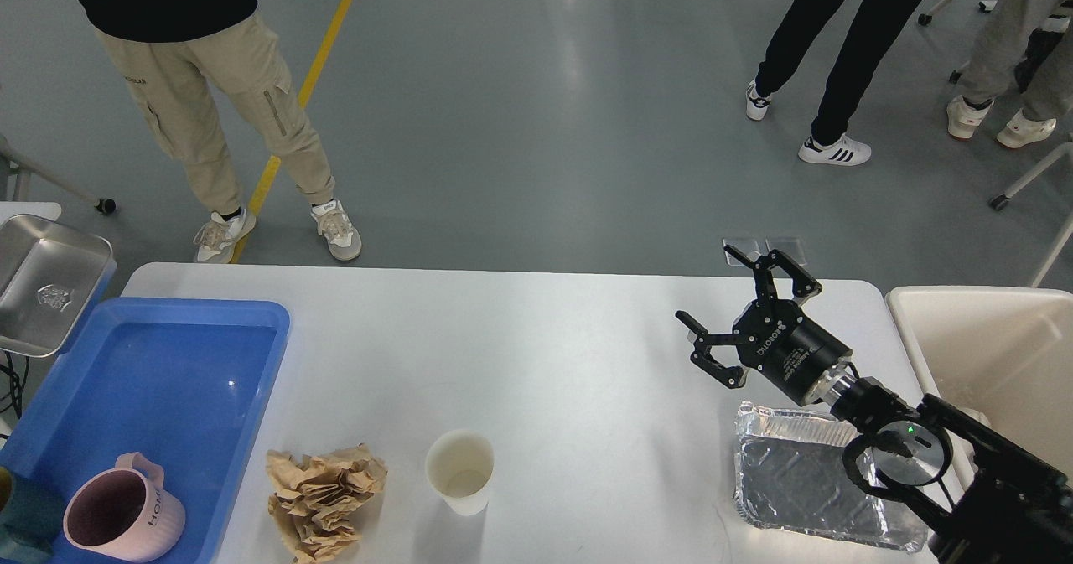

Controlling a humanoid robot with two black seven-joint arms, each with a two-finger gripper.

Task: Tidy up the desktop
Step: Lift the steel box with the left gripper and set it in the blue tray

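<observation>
Grey shop floor behind, yellow line at left, three bystanders' legs along the far edge. White desktop (pixel 536 363) fills mid-frame, wide and mostly bare. Far left, off the desktop's end: steel pan (pixel 46 283) tilted at frame edge, partly over the blue tray's rim; what supports it not visible. Left gripper out of frame, jaw state not observable. Blue tray (pixel 168 371) at left end of desktop, holding pink mug (pixel 121 518) upright in its near corner, with a dark teal item cut off by the frame just beside it. Next along, on the desktop near the front edge: crumpled brown paper (pixel 323 497), then white paper cup (pixel 458 472) upright, apparently near empty, close to the paper but apart. Right side: right gripper (pixel 742 317) hovering above desktop, jaws spread wide, holding nothing. Foil tray (pixel 817 484) lying flat just below and behind it, partly hidden by the arm. Beige bin (pixel 981 354) at far right edge. Judged step: reusable ware being sorted to the blue tray; disposables remain. Likely next move: right gripper onto foil tray rim, light pinch to avoid crushing, then carry to bin.
</observation>
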